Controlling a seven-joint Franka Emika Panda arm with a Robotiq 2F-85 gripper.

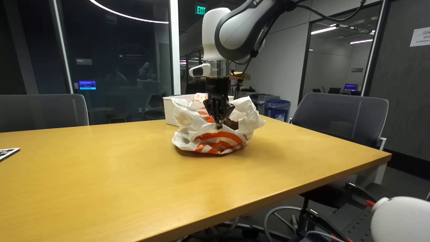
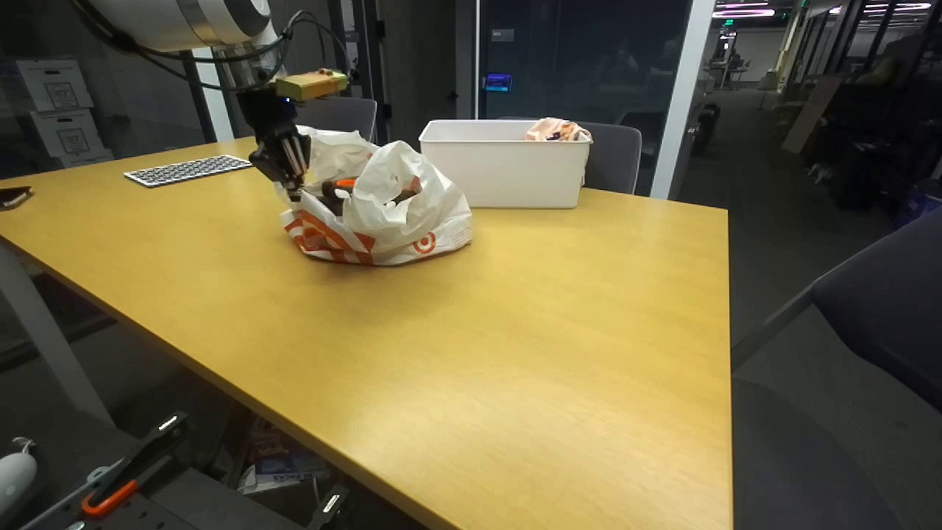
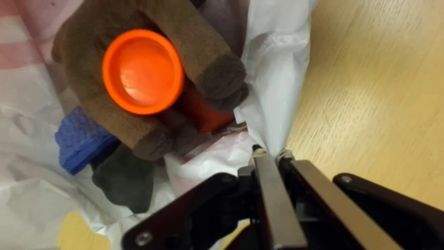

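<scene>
1. Evidently, the step in hand is gripping the plastic bag (image 2: 397,228): our tool (image 3: 270,152) is narrow, and its tips pinch the white film at the rim between them.
2. In the wrist view, we have that pinch at the bag's right edge, the counter (image 3: 353,80) showing to the right and the open mouth spreading to the left.
3. Inside the bag, we see an orange round piece (image 3: 143,72), perhaps a cup or a lid, amid the limbs of a brown plush-like thing (image 3: 187,41); a blue piece (image 3: 83,139) and a dark greenish piece (image 3: 126,177) lie nearer, on the left.
4. In both exterior views, the bag rests on the counter. In an exterior view, we find a white bin (image 2: 508,173) far and right of it, and a keyboard (image 2: 188,171) to its left.
5. As we judge it, the next move calls for a firm pinch and slow, gentle travel, since thin film could slip or tear and the loose contents could shift.
</scene>
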